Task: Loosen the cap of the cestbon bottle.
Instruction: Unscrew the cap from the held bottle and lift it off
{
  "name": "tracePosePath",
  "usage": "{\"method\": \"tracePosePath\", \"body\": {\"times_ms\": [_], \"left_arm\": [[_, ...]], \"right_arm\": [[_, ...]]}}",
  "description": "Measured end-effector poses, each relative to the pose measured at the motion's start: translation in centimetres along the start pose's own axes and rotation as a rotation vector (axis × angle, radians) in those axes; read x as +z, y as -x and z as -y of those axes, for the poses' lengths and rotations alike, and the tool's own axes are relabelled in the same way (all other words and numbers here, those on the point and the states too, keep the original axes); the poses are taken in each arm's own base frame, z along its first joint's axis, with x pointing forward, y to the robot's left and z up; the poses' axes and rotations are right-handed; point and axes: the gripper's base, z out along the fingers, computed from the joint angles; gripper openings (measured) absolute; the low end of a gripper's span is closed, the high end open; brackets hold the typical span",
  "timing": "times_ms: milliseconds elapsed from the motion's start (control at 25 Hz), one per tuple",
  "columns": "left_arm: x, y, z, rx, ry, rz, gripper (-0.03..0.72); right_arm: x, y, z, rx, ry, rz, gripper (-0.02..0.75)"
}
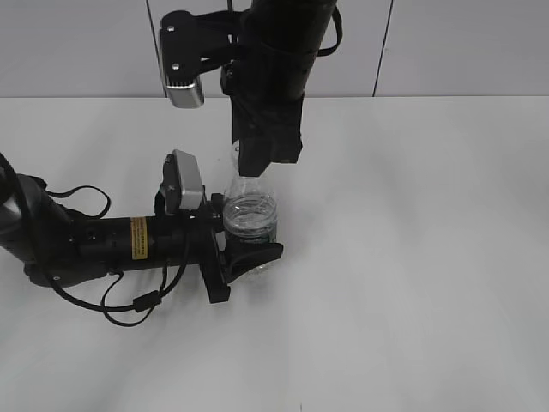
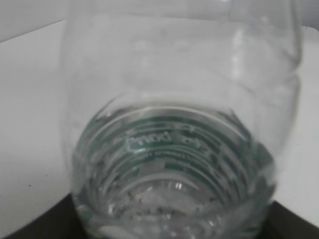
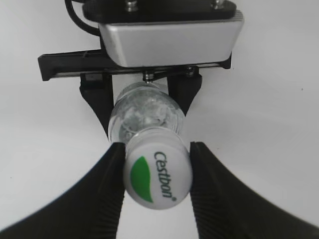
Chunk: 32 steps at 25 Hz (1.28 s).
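Note:
The clear cestbon bottle (image 1: 250,212) stands upright on the white table, its dark green label band low on the body. My left gripper (image 1: 248,240) reaches in from the left and is shut on the bottle's lower body. The bottle (image 2: 179,149) fills the left wrist view, with only dark finger edges (image 2: 35,226) at the bottom corners. My right gripper (image 1: 258,168) comes down from above and hides the bottle's top in the exterior view. In the right wrist view its two black fingers press both sides of the white cap (image 3: 158,172) with its green mark; the right gripper (image 3: 157,152) is shut on it.
The left arm (image 1: 94,240) lies along the table at the left with loose cables (image 1: 129,305) beside it. The left wrist camera (image 3: 169,40) sits just to the left of the bottle (image 3: 147,115). A grey panelled wall (image 1: 446,43) runs along the back.

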Motion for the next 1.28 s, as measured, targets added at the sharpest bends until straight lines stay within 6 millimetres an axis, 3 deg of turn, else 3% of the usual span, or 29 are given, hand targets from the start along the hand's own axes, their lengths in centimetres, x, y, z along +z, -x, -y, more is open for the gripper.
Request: {"method": "tracePosePath", "body": {"times_ms": [320, 560, 720, 1000, 1280], "left_arm": [[0.0, 0.0, 0.0, 0.0, 0.0, 0.0, 0.412], [0.0, 0.0, 0.0, 0.0, 0.0, 0.0, 0.412], [0.0, 0.0, 0.0, -0.001, 0.0, 0.0, 0.412], [0.0, 0.0, 0.0, -0.001, -0.001, 0.0, 0.412], [0.0, 0.0, 0.0, -0.001, -0.001, 0.0, 0.412]], "right_arm": [[0.0, 0.0, 0.0, 0.09, 0.0, 0.0, 0.3], [0.1, 0.0, 0.0, 0.206, 0.001, -0.001, 0.491], [0.1, 0.0, 0.0, 0.286, 0.001, -0.001, 0.531], [-0.5, -0.1, 0.0, 0.623, -0.02, -0.01, 0.579], [-3.0, -0.2, -0.2, 0.931, -0.09, 0.002, 0.585]]}}
